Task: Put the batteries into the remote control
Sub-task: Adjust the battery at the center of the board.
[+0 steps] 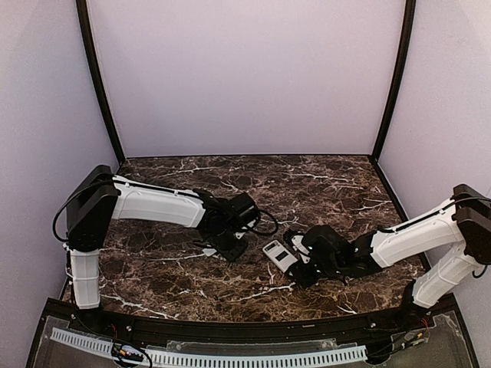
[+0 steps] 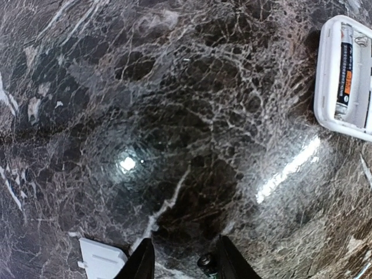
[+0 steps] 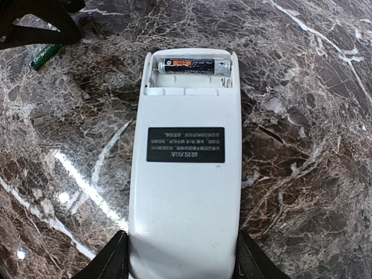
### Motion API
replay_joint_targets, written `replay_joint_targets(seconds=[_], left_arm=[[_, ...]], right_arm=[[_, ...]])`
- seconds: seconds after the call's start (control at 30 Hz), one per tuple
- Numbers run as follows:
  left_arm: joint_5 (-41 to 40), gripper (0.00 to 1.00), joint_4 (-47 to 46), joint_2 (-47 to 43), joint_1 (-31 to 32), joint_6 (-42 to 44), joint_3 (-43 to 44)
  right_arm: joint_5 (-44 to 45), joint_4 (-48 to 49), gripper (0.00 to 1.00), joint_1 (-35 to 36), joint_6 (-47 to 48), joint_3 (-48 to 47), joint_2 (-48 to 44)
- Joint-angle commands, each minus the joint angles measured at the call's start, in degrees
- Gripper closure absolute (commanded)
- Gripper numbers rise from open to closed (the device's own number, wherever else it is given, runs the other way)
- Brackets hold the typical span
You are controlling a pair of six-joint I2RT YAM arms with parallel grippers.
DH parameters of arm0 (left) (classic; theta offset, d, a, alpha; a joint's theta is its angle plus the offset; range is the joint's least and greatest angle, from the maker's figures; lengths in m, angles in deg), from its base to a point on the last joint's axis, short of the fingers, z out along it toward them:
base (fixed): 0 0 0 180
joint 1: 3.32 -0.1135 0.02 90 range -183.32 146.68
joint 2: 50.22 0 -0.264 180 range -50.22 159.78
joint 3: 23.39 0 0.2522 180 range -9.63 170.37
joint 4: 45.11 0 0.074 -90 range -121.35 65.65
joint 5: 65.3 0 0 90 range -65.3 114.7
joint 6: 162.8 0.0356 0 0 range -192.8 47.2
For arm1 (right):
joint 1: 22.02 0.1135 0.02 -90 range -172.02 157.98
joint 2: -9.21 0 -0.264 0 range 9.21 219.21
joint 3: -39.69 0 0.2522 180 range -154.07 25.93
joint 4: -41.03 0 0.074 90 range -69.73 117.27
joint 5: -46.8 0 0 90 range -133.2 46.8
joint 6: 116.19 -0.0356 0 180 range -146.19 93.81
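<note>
Work on the left side centres on the left claw (image 2: 185, 241). Its jaws stand apart low over the desk (image 2: 174, 116), and the green battery (image 3: 45, 56) lies between them, close to one finger. We cannot see them pinching it. We judge the claw sits there to collect this second cell.

Just beside that claw lies a white panel (image 2: 99, 258), probably the lid, put aside so the compartment (image 3: 192, 72) is exposed.

Further right, the remote control (image 3: 186, 192) is turned back-up, with its open end toward the left claw. One seated battery (image 3: 195, 65) fills a slot, and the slot beside it is bare.

The right claw (image 3: 181, 256) is clamped on the remote's long sides at the end away from the compartment. We take this as bracing the remote while leaving the slots free for the other arm. Whether the remote rests on the desk or hangs just above it, we cannot tell.
</note>
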State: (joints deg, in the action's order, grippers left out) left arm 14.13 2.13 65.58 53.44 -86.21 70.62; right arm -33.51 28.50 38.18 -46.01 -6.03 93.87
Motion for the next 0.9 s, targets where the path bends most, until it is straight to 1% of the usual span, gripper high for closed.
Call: replay_joint_targets(seconds=[0.0, 0.4, 0.67, 0.73, 0.83, 0.87], left_arm=[[-2.70, 0.62, 5.85, 0.09, -0.55, -1.17, -0.39], [-2.70, 0.62, 5.75, -3.86, -1.89, -2.01, -4.27], [-1.77, 0.62, 6.64, -6.11, -2.72, -0.90, -5.00], [-1.43, 0.62, 6.56, -7.11, -2.78, -0.28, -5.39], [-0.33, 0.59, 5.08, -9.25, -2.79, 2.05, -5.90], [-0.15, 0.58, 4.42, -10.51, -2.83, 3.98, -5.90]], right_arm=[[1.79, -3.04, 1.00, -0.64, -0.75, 1.33, -0.47], [1.52, -2.82, 1.00, -0.65, -0.58, 1.45, -0.75], [0.84, -2.86, 1.00, -0.63, -0.44, 1.67, -1.41], [0.58, -2.78, 1.00, -0.63, -0.32, 1.73, -1.58], [-0.10, -2.47, 1.00, -0.70, 0.23, 1.80, -1.55], [-0.35, -2.35, 1.00, -0.64, 0.34, 1.81, -1.59]])
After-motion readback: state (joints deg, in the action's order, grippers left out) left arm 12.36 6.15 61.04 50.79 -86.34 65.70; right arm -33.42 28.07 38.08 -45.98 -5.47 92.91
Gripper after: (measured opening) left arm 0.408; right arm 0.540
